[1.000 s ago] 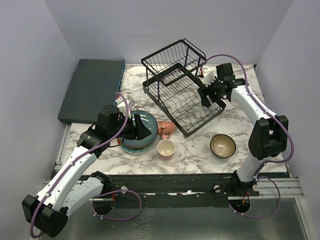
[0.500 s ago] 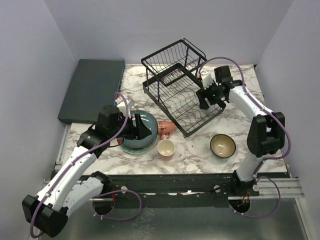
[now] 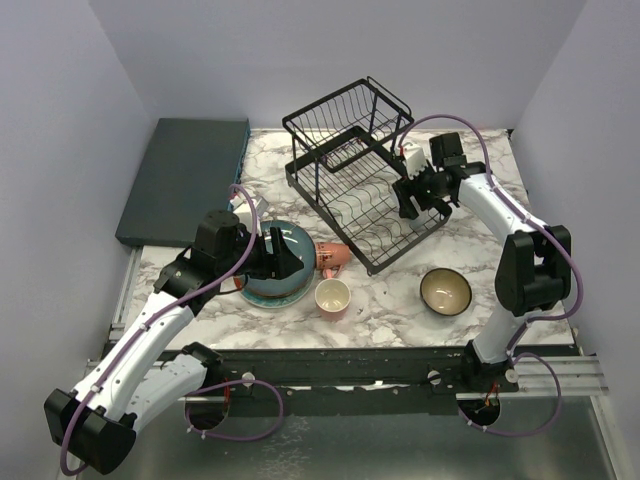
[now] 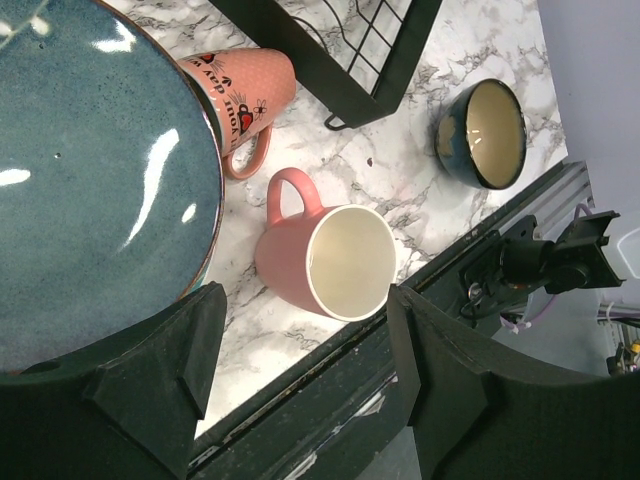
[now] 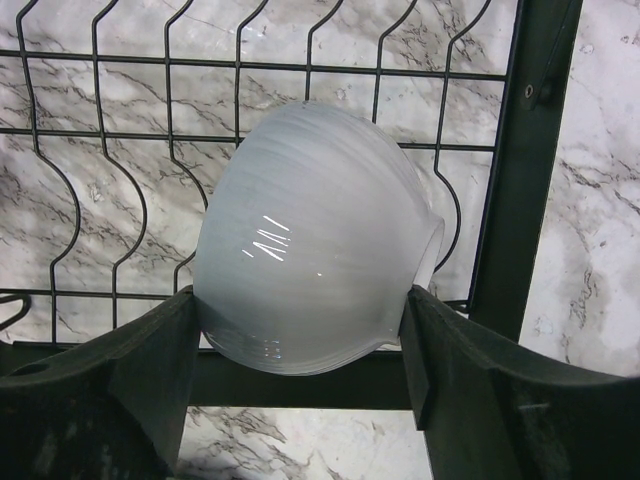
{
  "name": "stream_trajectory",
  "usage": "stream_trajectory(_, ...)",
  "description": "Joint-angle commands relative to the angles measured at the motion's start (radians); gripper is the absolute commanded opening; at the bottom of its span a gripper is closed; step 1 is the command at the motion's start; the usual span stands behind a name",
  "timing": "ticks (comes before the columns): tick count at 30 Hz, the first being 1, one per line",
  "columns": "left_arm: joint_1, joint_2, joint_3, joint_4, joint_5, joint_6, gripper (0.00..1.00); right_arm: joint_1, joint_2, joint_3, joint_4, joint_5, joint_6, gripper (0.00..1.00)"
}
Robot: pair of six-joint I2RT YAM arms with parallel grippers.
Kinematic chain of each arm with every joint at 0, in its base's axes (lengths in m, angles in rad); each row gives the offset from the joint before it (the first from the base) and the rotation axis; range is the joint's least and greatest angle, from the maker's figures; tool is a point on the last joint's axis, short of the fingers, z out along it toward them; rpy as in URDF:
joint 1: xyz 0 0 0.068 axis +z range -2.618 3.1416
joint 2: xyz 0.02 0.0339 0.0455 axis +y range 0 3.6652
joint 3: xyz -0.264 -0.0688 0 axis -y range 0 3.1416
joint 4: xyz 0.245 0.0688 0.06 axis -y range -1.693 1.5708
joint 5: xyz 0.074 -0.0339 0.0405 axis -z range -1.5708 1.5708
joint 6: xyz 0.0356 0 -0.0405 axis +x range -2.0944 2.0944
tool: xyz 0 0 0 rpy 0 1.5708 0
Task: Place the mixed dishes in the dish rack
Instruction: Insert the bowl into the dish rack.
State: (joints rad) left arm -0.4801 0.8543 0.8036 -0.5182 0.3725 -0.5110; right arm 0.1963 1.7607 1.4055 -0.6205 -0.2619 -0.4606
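Observation:
My right gripper (image 3: pixel 413 196) is shut on the white bowl (image 5: pixel 310 230), its fingers pressing on both sides. It holds the bowl over the slotted base of the black wire dish rack (image 3: pixel 350 170), near the rack's right frame bar (image 5: pixel 520 160). My left gripper (image 3: pixel 288 262) is open and empty above the near edge of the dark teal plate (image 4: pixel 90 180), which tops a stack (image 3: pixel 275 270). A pink mug with writing (image 4: pixel 240 95) lies on its side next to the plate. A plain pink mug (image 4: pixel 335 262) stands upright. The dark cream-lined bowl (image 3: pixel 445 291) sits at the front right.
A dark teal flat slab (image 3: pixel 185 175) lies at the back left. The rack's raised basket tier (image 3: pixel 345 115) stands at the back. The table's front edge and black rail (image 4: pixel 330 400) run nearer to me than my left gripper.
My right gripper has lowered the white bowl a little over the rack base. The left arm has not moved.

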Motion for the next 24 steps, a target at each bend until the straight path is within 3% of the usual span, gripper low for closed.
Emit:
stream_trajectory(1, -0.006, 0.005, -0.011, -0.011, -0.021, 0.012, 0.72, -0.003, -0.014, -0.013, 0.039, 0.015, 0.01, 0.81)
stream_trajectory(2, -0.006, 0.004, -0.011, -0.01, -0.021, 0.011, 0.73, -0.002, -0.011, -0.013, 0.038, 0.012, 0.01, 1.0)
stream_trajectory(14, -0.006, 0.01, -0.012, -0.012, -0.021, 0.012, 0.73, -0.004, -0.032, 0.015, 0.043, 0.037, 0.019, 1.0)
stream_trajectory(24, -0.006, 0.012, -0.012, -0.012, -0.024, 0.011, 0.74, -0.003, -0.119, -0.01, 0.131, 0.148, 0.075, 1.0)
